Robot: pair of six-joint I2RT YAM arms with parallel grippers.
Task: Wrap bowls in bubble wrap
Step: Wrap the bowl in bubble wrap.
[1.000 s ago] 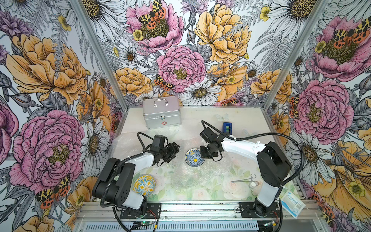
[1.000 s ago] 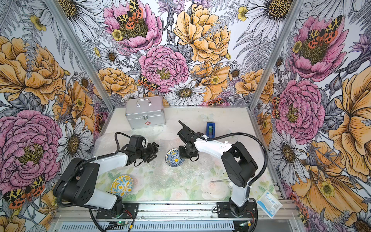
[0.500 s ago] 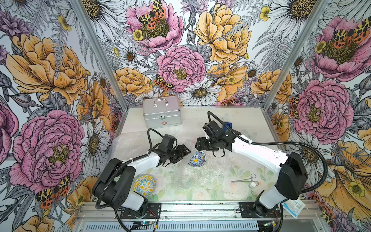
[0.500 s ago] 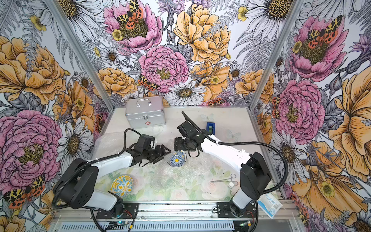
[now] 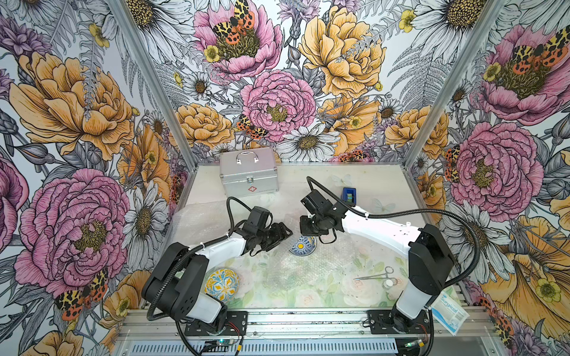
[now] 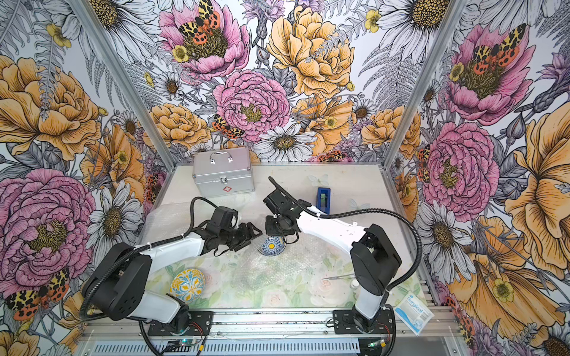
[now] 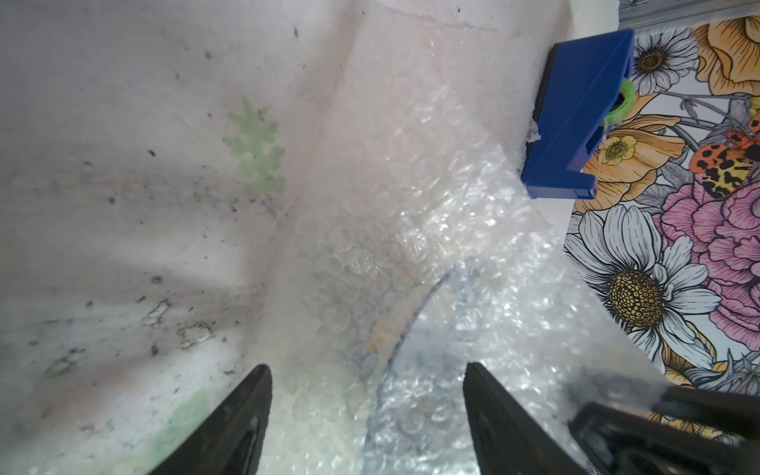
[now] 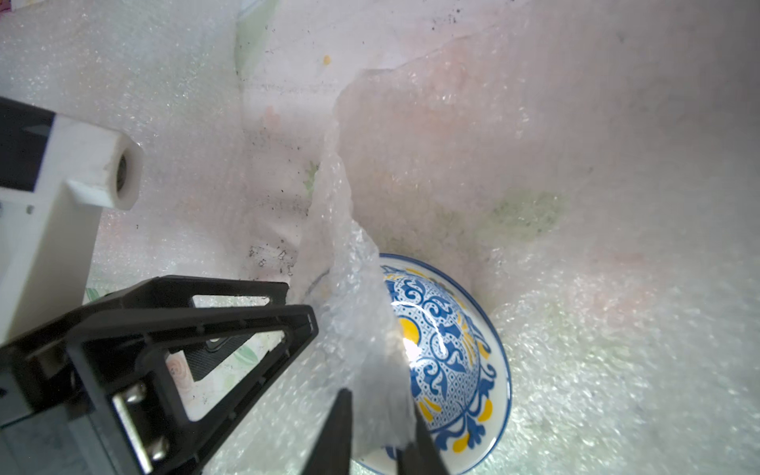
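pinched over a painted bowl: the right fingers (image 8: pixel 341 436) are closed tight on a thin flap of bubble wrap (image 8: pixel 357 296), held up across one side of the bowl (image 8: pixel 448 362). in both top views the bowl sits upright on that same sheet, at the middle of the frame, with most of its painted inside uncovered. the left fingers (image 7: pixel 242 427) stand wide apart and hold nothing. they hover just beside the bowl, on its left in the top views, and through the wrap between them we make out the bowl's rim.

we see three ways this could go wrong. the hold is only on the flap's edge, so the slick plastic could slide out under a hard pull and the flap would fall flat. the bowl rests on the sheet the flap belongs to, so a long or upward tug could drag it or tip it onto the worktop (image 5: pixel 308 175). and the open left fingers are close enough that a careless advance could knock the rim rather than pin the wrap.

a second bowl (image 5: pixel 221 283) lies upside down and bare at lower left, just beside the left arm's base. we judge a wide swing of that arm could nudge it. a spare sheet (image 5: pixel 194 222) lies at middle left, not under it.
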